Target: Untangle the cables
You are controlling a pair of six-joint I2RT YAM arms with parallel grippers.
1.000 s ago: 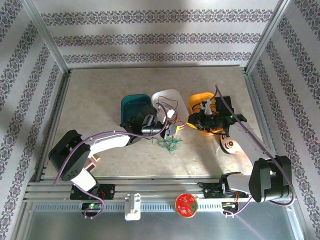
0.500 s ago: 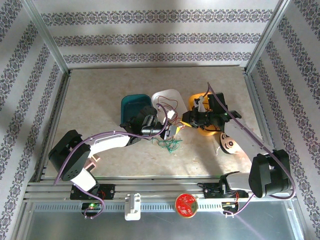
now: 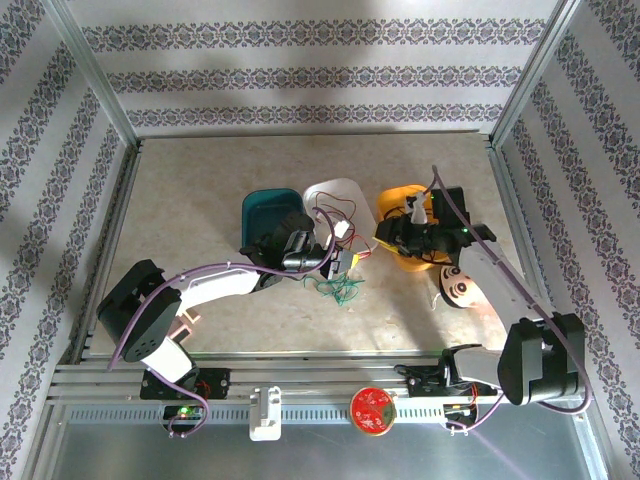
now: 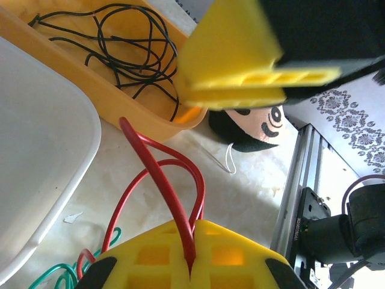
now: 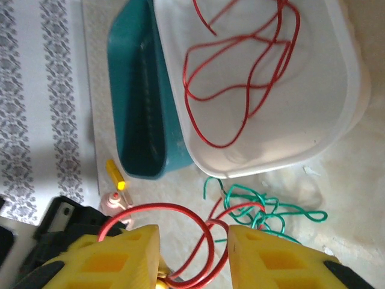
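Note:
My left gripper (image 4: 190, 268) is shut on a red cable (image 4: 157, 174), which rises from its jaws in a loop above the table. In the top view the left gripper (image 3: 348, 262) sits just in front of the white bin (image 3: 345, 188), close to my right gripper (image 3: 383, 241). The right gripper (image 5: 194, 256) is open, and the red cable's loop (image 5: 207, 238) stands clear of its yellow fingers (image 5: 280, 259). A tangle of green cable (image 5: 267, 208) lies on the table beyond. More red cable (image 5: 240, 90) lies in the white bin (image 5: 337, 90). Black cable (image 4: 123, 45) rests in the orange bin (image 4: 78, 72).
A teal bin (image 3: 268, 210) stands left of the white one, and the orange bin (image 3: 405, 200) stands to its right. A small plush face (image 4: 255, 123) lies by the orange bin. Metal frame rails (image 3: 515, 230) border the table. A red disc (image 3: 372, 408) sits on the front rail.
The right gripper's jaws have opened. It first moved left toward the left gripper, then drew back right. The left gripper stays shut on the red cable.

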